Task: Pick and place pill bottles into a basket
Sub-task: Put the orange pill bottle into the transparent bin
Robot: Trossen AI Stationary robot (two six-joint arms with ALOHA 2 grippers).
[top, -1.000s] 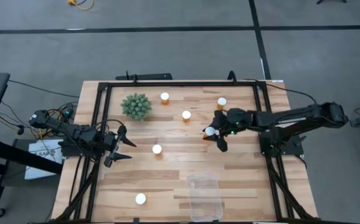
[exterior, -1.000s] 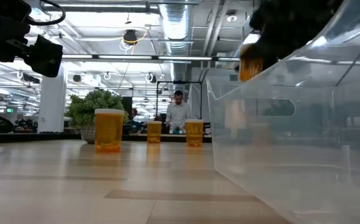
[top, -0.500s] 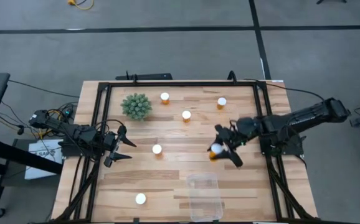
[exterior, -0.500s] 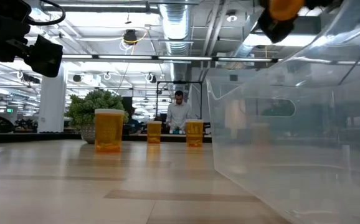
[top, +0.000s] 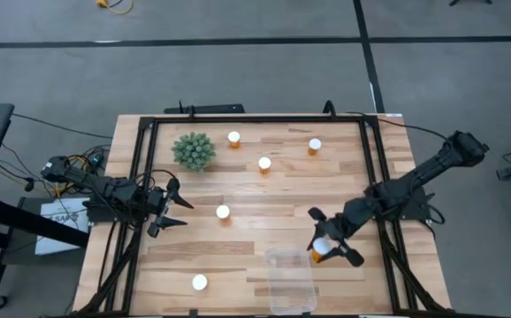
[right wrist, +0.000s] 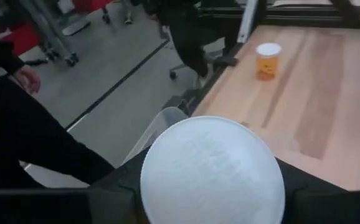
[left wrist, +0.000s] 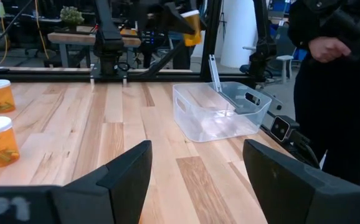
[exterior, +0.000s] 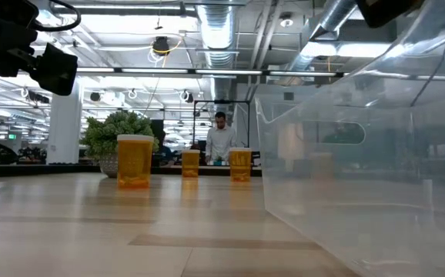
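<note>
right claw: my right gripper clamped on a pill bottle, white cap toward my wrist camera, lifted off the wood
carried bottle: just beside the basket's right rim, near its far end
left claw: my left gripper at the table's left edge, fingers apart, nothing in them
other bottles: five standing on the wood
plant: far left

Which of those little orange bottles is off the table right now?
The one clamped in the right pincer, tilted just beside the clear basket. The other five stand capped on the wood, the nearest by the table's front edge.
</note>
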